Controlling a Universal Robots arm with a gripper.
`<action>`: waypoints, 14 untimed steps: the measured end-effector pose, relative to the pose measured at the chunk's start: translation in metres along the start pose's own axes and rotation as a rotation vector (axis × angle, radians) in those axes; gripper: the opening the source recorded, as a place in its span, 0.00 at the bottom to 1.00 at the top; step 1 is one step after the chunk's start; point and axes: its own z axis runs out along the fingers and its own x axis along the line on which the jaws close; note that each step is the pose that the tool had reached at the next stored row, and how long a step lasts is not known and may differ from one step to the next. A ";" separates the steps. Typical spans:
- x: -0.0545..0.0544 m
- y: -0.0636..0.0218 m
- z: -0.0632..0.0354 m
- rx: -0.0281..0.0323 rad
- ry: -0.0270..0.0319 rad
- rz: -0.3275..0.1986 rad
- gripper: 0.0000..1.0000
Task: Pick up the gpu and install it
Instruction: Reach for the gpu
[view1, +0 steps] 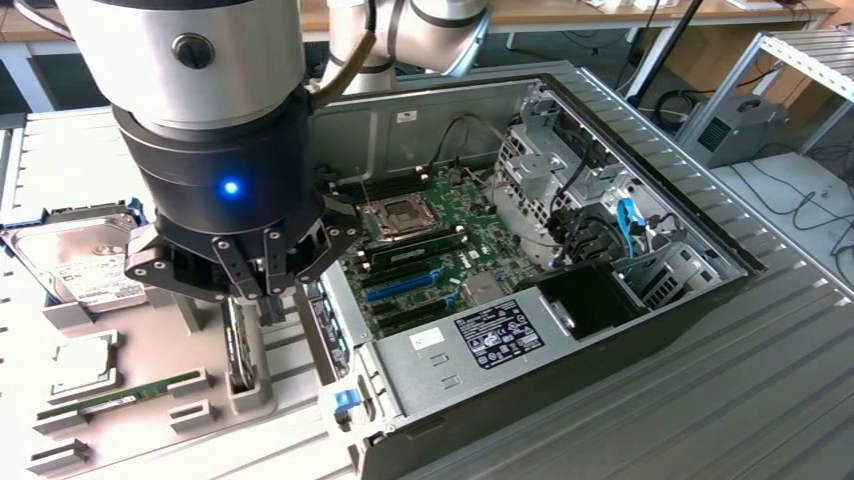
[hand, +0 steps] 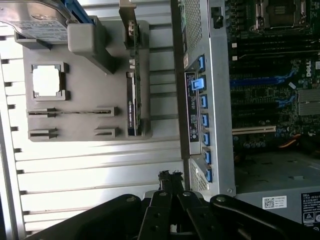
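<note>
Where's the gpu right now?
The gpu stands on edge in the gray parts holder, between the memory stick and the open computer case, at the exterior view's lower left beneath the gripper.

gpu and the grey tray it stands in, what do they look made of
gpu: black card, probably a matte plastic shroud over a green circuit board, seen along its edge.
grey tray: dull, uniform grey with blocky moulded holders, likely plastic.

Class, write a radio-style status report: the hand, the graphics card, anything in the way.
Hand shut, empty, above the tray. Graphics card on edge in its tray slot, untouched. Nothing between them.
</note>
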 end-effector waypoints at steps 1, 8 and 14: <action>0.001 0.0008 0.0000 0.0000 0.0000 0.000 0.11; 0.009 0.0142 -0.0004 0.0000 0.0000 0.001 0.11; 0.012 0.0278 -0.0005 0.0000 0.0001 0.001 0.11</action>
